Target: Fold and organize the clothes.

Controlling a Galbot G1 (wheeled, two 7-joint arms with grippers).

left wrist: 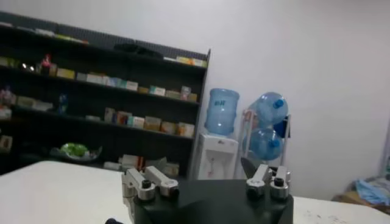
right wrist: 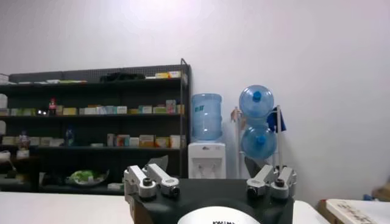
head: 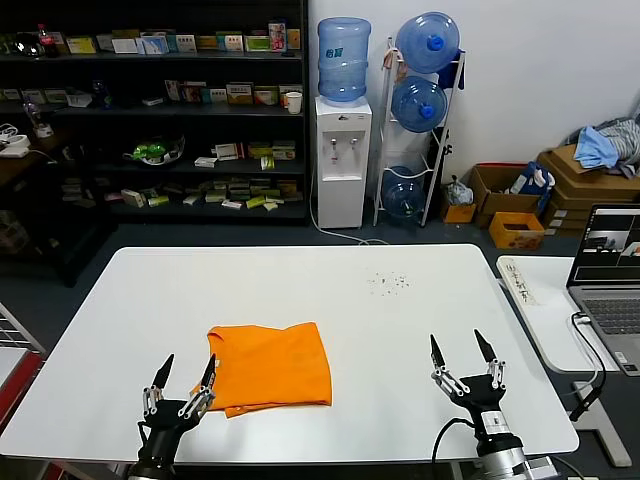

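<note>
The clothes, one bright orange T-shirt (head: 270,366), lie folded into a rough rectangle on the white table (head: 300,290), left of centre near the front edge. My left gripper (head: 187,372) stands open at the shirt's front left corner, fingers pointing level and forward, nothing between them. At the table's front right my right gripper (head: 461,350) is open and empty, well clear of the shirt. In both wrist views the fingers are spread wide apart and the shirt is out of view.
A laptop (head: 608,270) and a power strip (head: 520,283) sit on a side table to the right. Behind the table are dark shelves (head: 160,110), a water dispenser (head: 342,150), a bottle rack (head: 420,120) and cardboard boxes (head: 560,185).
</note>
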